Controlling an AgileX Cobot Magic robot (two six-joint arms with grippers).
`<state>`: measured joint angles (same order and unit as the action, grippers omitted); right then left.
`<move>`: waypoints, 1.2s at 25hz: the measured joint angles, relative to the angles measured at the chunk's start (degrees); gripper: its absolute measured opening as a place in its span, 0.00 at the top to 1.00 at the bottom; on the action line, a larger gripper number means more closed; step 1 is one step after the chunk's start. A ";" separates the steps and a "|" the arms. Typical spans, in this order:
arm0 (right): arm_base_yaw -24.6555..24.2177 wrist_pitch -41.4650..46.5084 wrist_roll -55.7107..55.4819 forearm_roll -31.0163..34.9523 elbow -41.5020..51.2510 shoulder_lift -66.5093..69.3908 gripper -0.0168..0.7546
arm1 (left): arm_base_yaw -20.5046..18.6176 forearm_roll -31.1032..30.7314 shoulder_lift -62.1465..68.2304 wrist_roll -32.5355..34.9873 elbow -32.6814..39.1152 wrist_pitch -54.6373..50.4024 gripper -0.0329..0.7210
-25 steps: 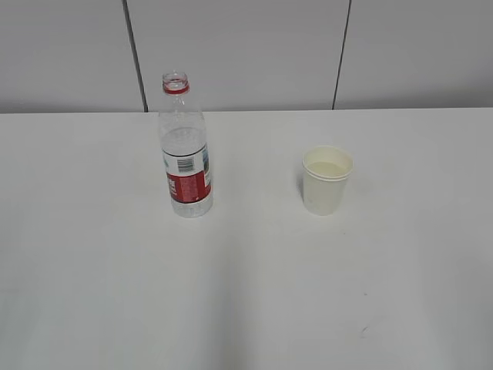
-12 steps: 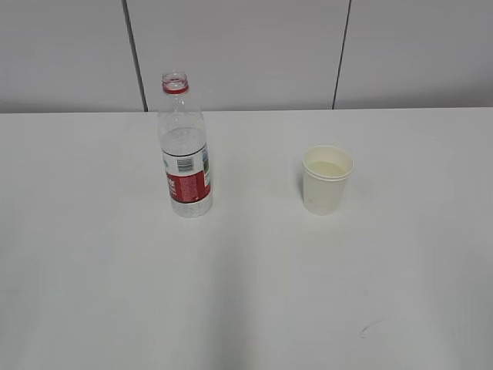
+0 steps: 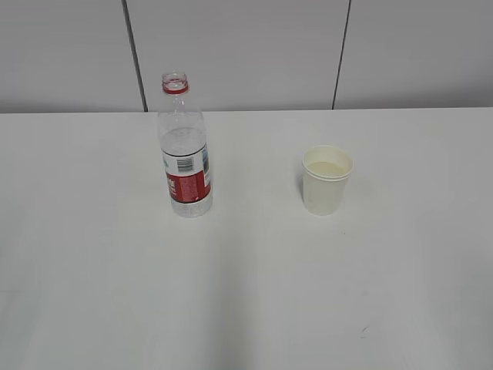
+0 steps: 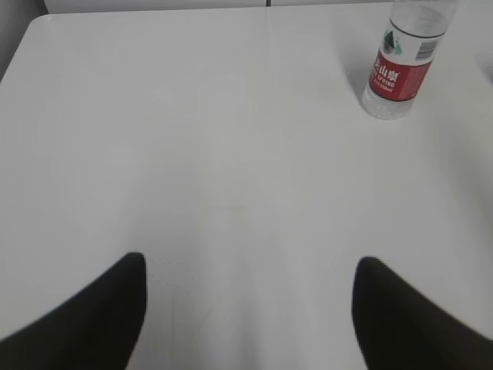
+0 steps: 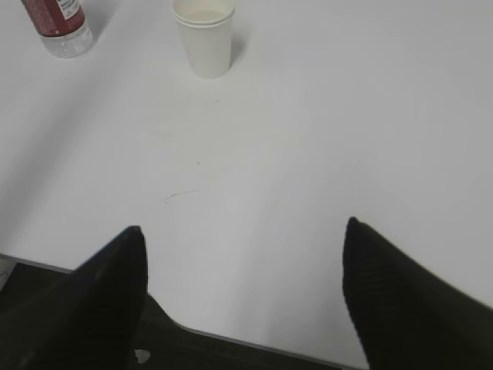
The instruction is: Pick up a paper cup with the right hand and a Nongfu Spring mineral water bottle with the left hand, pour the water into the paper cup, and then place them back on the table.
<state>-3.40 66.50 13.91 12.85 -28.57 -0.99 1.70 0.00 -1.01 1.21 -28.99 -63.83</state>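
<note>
The Nongfu Spring bottle (image 3: 185,150) stands upright and uncapped on the white table (image 3: 246,277), left of centre, with water (image 3: 184,142) in it. It also shows in the left wrist view (image 4: 403,58) and the right wrist view (image 5: 55,21). The paper cup (image 3: 326,179) stands upright right of centre with pale liquid inside; it shows in the right wrist view (image 5: 204,36). My left gripper (image 4: 248,270) is open and empty, far short of the bottle. My right gripper (image 5: 243,239) is open and empty, over the table's near edge. Neither arm shows in the exterior view.
A grey panelled wall (image 3: 246,54) rises behind the table's far edge. The table's near edge (image 5: 254,339) runs below my right gripper, with dark floor beyond. A small dark scuff (image 3: 363,332) marks the tabletop at the front right.
Bottle and cup have not moved. The dark scuff at the front right looked longer half a second ago.
</note>
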 joint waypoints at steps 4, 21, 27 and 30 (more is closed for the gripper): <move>0.00 0.00 0.00 0.00 0.00 0.00 0.21 | 0.00 0.00 0.00 0.00 0.00 0.00 0.28; 0.00 0.00 -0.03 -0.13 0.00 0.00 0.21 | 0.00 0.00 0.00 0.00 0.00 0.00 0.28; 0.00 0.00 -0.03 -0.13 0.00 0.00 0.21 | 0.00 0.00 0.00 0.00 0.00 0.00 0.28; 0.00 0.00 -0.03 -0.13 0.00 0.00 0.21 | 0.00 0.00 0.00 0.00 0.00 0.00 0.28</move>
<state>-3.40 66.50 13.88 12.72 -28.57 -0.99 1.70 0.00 -1.01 1.21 -28.99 -63.83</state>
